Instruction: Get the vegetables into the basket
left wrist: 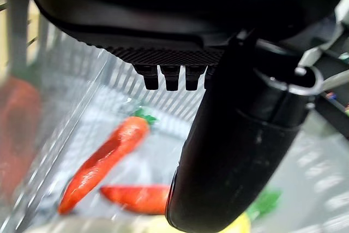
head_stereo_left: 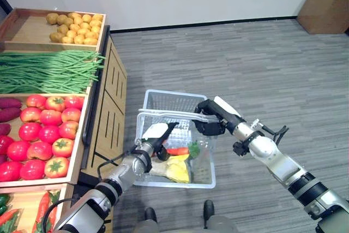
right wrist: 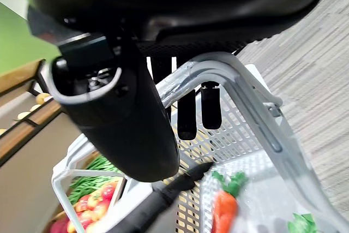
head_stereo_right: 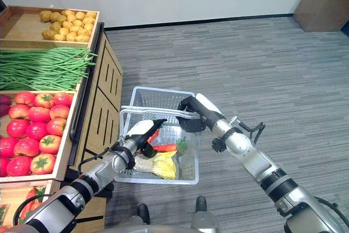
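A white plastic basket hangs just beside the wooden produce stand. My right hand is shut on its grey handle, fingers curled over the bar. Inside the basket lie two orange carrots, a yellow vegetable and some green leaves. My left hand hovers over the basket's near left corner, above the carrots. It is open and holds nothing, and its thumb stands out in front.
The stand on the left carries potatoes, green beans, tomatoes and purple sweet potatoes. A lower crate holds more vegetables. A cardboard box stands at the far right on grey carpet.
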